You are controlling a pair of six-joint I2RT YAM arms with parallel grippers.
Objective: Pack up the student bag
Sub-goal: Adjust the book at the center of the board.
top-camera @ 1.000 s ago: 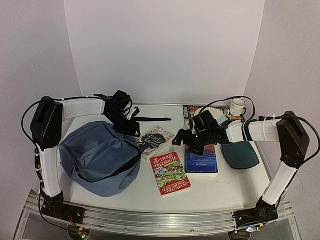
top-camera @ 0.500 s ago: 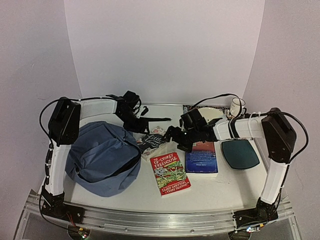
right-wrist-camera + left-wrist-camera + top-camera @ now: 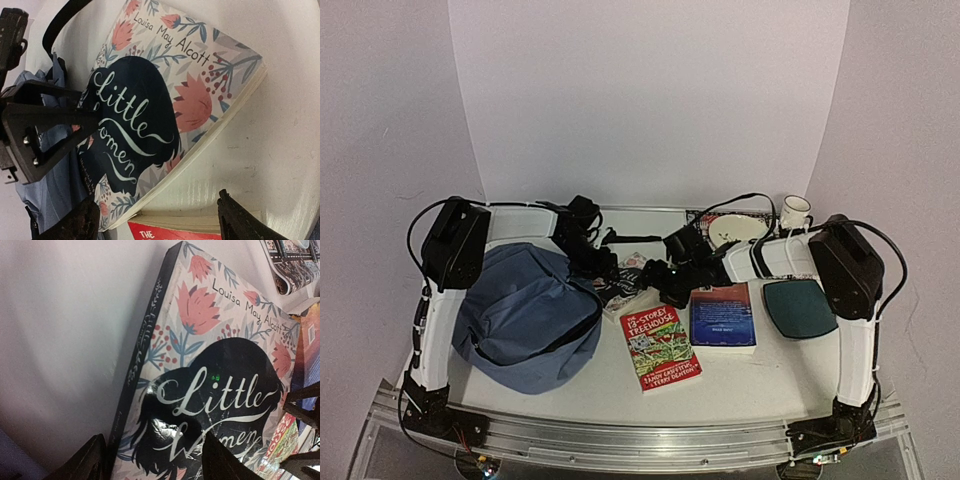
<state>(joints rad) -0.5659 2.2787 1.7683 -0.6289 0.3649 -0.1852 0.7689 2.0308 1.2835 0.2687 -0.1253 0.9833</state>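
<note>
books: three paperback books (image 3: 625, 285) (image 3: 660, 347) (image 3: 723, 315) being counted | bag: one soft slate-blue fabric backpack (image 3: 520, 310) being seen slumped, rumpled, at left | claws: left gripper (image 3: 157, 462) and right gripper (image 3: 160, 220) both being held open

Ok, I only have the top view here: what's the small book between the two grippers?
Observer: The book reads Little Women, Louisa May Alcott, in both wrist views.
Operator: Is the right gripper holding it?
Observer: No, its jaws stand wide open, the book just ahead.
Operator: And the left gripper?
Observer: Open too; the cover shows between its fingers.
</note>
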